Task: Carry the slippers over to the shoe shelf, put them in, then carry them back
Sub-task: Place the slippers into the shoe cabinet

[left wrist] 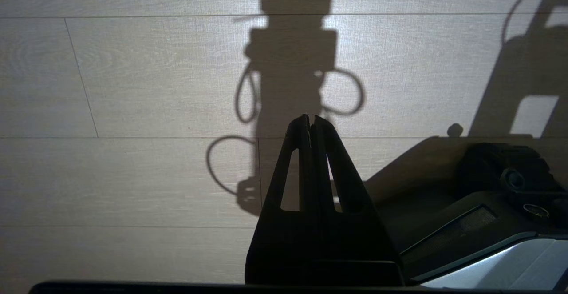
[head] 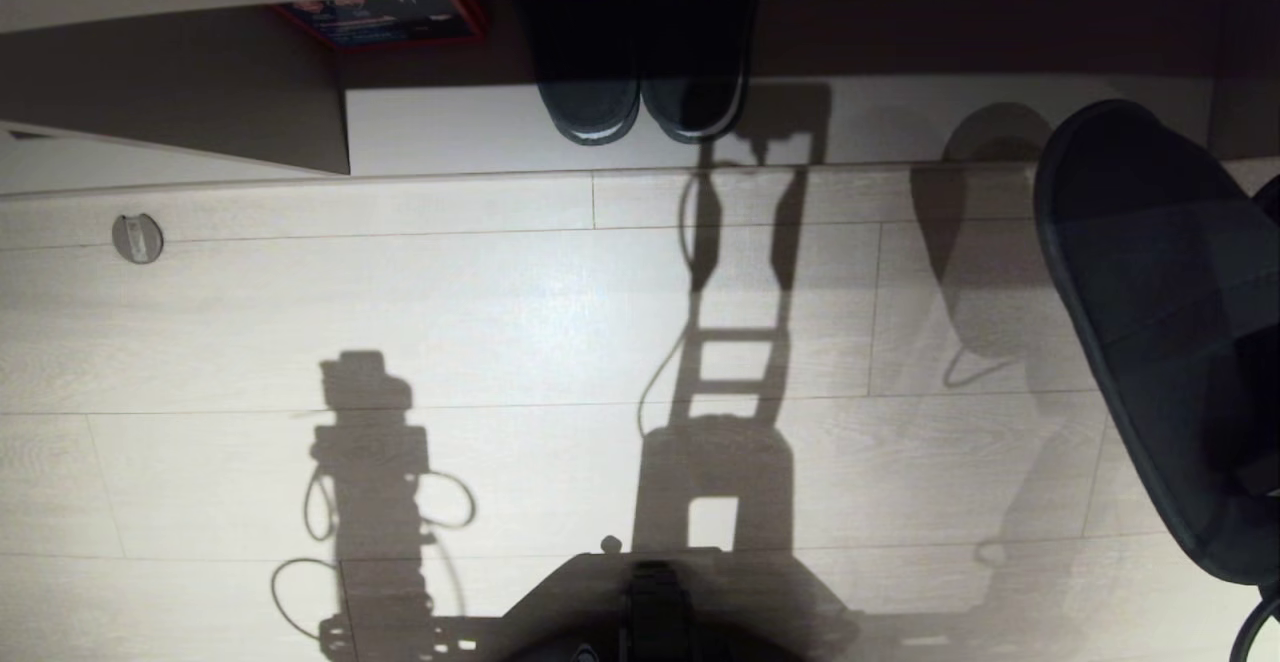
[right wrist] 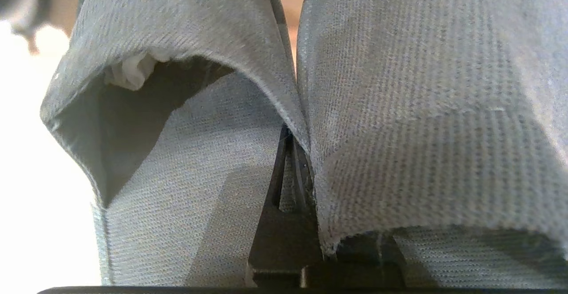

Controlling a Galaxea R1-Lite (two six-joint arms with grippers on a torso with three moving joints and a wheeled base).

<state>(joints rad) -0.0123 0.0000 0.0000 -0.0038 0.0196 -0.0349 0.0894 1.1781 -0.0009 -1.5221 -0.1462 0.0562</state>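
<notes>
Grey woven fabric of the slippers point(right wrist: 355, 107) is pinched at the adjoining inner edges by the clenched right gripper point(right wrist: 295, 152), so both hang together as one load, near the shoe shelf point(head: 900, 122); the left gripper point(left wrist: 310, 118) hangs closed, empty.

Left hand point(left wrist: 310, 118) hanging above the floor with fingers pressed together, right hand point(right wrist: 293, 152) clamped tight with its fingers between the two slippers point(right wrist: 399, 107) it carries

Head view down onto pale wood-plank floor point(head: 480, 322), shared with left wrist view; right wrist view pressed against grey fabric slippers point(right wrist: 421, 107).
</notes>
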